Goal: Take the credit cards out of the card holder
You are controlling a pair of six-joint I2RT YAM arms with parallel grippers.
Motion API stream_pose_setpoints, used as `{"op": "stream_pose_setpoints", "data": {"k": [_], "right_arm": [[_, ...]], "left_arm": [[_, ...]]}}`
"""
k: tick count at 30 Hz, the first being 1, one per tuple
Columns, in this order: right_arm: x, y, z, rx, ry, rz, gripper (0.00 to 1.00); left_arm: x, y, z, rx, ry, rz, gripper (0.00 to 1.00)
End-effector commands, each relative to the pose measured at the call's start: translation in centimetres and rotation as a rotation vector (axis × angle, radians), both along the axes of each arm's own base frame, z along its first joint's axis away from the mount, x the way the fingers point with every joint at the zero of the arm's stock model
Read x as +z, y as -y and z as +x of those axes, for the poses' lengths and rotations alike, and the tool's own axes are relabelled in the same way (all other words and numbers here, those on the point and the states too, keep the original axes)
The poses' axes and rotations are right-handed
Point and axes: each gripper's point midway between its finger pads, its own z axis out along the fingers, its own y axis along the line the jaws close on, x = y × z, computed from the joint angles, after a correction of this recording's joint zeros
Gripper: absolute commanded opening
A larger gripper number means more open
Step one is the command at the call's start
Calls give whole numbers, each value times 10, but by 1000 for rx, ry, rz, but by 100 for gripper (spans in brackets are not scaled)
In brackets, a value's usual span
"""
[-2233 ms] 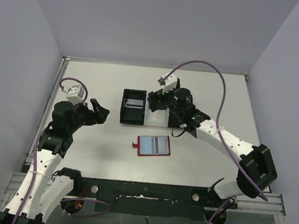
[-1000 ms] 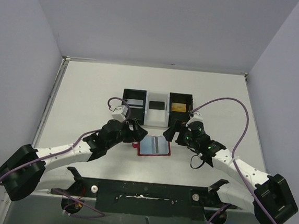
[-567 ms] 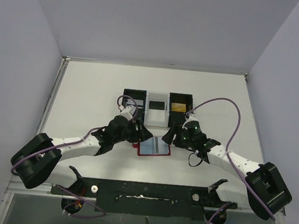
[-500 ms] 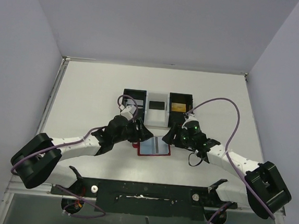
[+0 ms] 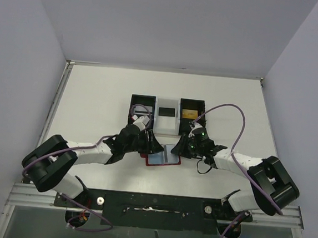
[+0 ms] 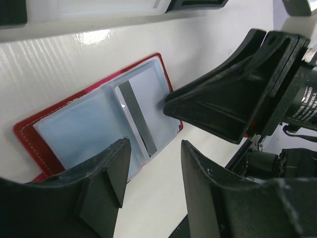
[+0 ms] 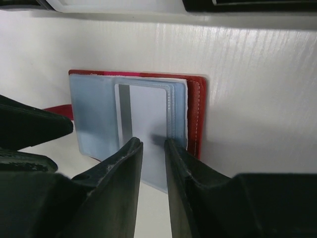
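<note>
white tabletop point(image 5: 94, 91), red bifold wallet point(image 7: 196, 111) lying open, pale grey plastic card point(image 7: 148, 111) inside; left gripper point(image 6: 152, 151) jaws apart, right gripper point(image 7: 153, 148) nearly pinched, grip unclear.

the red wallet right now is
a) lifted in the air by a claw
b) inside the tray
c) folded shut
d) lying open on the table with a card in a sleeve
D: the wallet lies open and flat on the table, pale lining up, with a striped card showing in its sleeve.
</note>
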Motion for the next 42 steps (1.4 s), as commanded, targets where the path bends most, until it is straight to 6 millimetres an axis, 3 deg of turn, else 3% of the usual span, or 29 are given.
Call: {"op": "stream_pose_setpoints", "data": {"k": [1, 8, 16, 21, 42], "right_arm": [[6, -6, 15, -8, 20, 4, 25], [-5, 3, 7, -47, -7, -10, 21], [-9, 0, 0, -25, -29, 9, 20], [-9, 1, -1, -27, -29, 11, 20], [-5, -3, -5, -20, -38, 41, 17]], "left_arm": [[22, 22, 6, -55, 55, -73, 41], [2, 19, 9, -13, 8, -43, 28], [-22, 21, 5, 10, -64, -56, 24], [-32, 13, 6, 62, -86, -37, 22], [-27, 19, 2, 27, -79, -89, 14]]}}
